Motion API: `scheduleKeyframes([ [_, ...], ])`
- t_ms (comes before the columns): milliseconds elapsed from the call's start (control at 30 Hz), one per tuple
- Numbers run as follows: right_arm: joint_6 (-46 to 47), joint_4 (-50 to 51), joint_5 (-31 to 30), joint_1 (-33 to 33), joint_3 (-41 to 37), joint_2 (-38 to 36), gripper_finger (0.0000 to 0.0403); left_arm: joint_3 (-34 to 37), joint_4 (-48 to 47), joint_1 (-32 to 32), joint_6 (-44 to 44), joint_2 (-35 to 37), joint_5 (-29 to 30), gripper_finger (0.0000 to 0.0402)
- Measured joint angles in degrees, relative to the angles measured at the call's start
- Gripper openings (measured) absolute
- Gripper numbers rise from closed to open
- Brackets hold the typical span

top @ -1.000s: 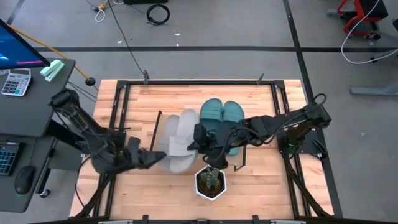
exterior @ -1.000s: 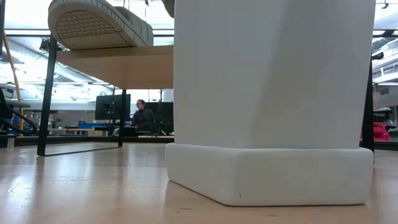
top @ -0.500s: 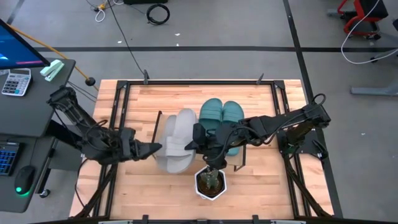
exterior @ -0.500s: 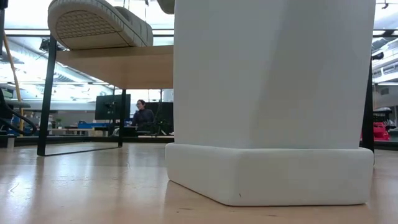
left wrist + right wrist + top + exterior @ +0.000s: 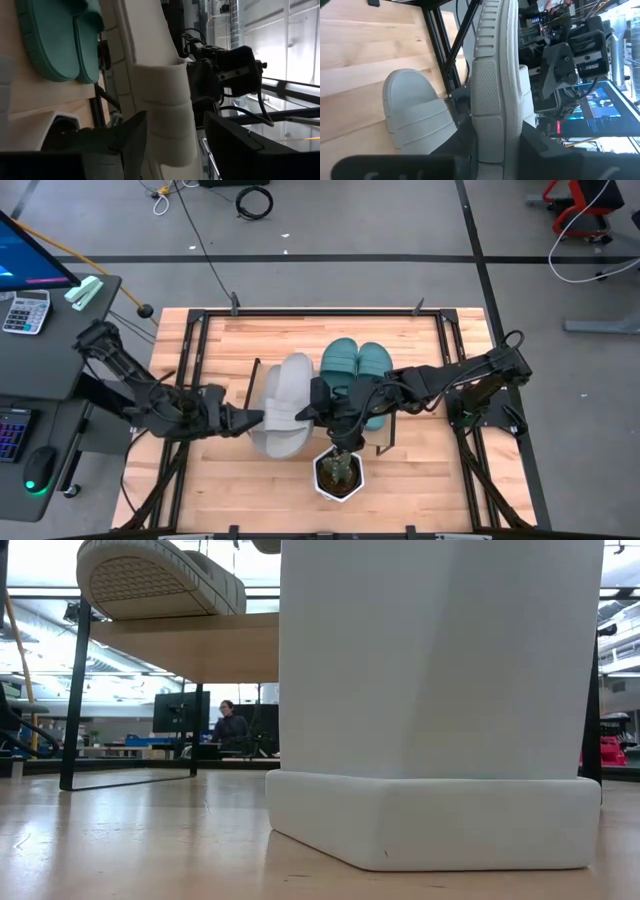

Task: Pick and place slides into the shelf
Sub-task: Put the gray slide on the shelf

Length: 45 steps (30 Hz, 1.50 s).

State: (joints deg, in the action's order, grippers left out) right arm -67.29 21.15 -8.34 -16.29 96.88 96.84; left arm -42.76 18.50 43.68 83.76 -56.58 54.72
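Two teal slides [image 5: 355, 365] lie side by side on the shelf's wooden top [image 5: 405, 380]. A light grey slide [image 5: 290, 388] is held on its edge above the shelf, and my right gripper [image 5: 306, 412] is shut on it. A second grey slide [image 5: 274, 438] lies flat on the shelf, and its sole hangs over the shelf's board in the low view [image 5: 150, 580]. My left gripper [image 5: 254, 420] is open. Its fingers stand on either side of the edge-up slide's strap [image 5: 165, 115]. I cannot tell whether they touch it. My right gripper holds the grey slide between its two fingers, coming level from the table's right side. The ridged sole [image 5: 490, 95] faces the gripper and the strap [image 5: 526, 100] is on the far side. The slide hangs tilted on its side; its lower end is hidden.
A white plant pot [image 5: 338, 472] stands on the table just in front of the shelf and fills most of the low view [image 5: 430, 690]. The shelf's black frame legs [image 5: 75, 700] stand on the wooden table. A desk with a calculator [image 5: 25, 310] stands at the left.
My left gripper has moved a little toward the far edge, still at the grey slides. My right gripper has stayed where it was, on the grey slide.
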Motion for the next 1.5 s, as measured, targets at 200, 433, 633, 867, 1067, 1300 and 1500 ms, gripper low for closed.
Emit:
scheduleKeyframes([
  [200, 0.02, 0.53, 0.27, 0.39, 0.0, -0.1, 0.0082, 0.02, 0.26, -4.61, -0.15, 0.0, -5.27, 0.0204],
  [433, 0.04, 0.91, 0.24, 0.37, 0.0, -0.2, 0.0082, 0.02, -1.01, -7.71, 0.15, 0.09, -10.23, 0.0204],
  [633, 0.06, 0.95, -0.35, 0.37, 0.0, -0.55, 0.0082, 0.02, -2.91, -7.78, 2.67, 0.09, -10.45, 0.0204],
  [867, -0.38, 0.14, -0.57, 0.42, 0.0, -0.57, 0.0082, -0.04, -3.9, -7.93, 2.63, -0.02, -10.65, 0.0232],
  [1067, -0.46, -0.39, -0.73, 0.43, 0.0, -0.59, 0.0081, -0.04, -4.01, -9.39, 2.64, -0.04, -10.79, 0.0276],
  [1300, -0.96, -0.4, -0.77, 0.47, 0.0, -0.65, 0.0081, -0.04, -3.98, -13.44, 1.94, -0.04, -14.69, 0.0279],
  [1500, -1.11, -0.2, -1.88, 0.5, 0.0, -0.83, 0.0081, -0.04, -3.96, -15.52, -0.76, -0.04, -14.95, 0.0235],
])
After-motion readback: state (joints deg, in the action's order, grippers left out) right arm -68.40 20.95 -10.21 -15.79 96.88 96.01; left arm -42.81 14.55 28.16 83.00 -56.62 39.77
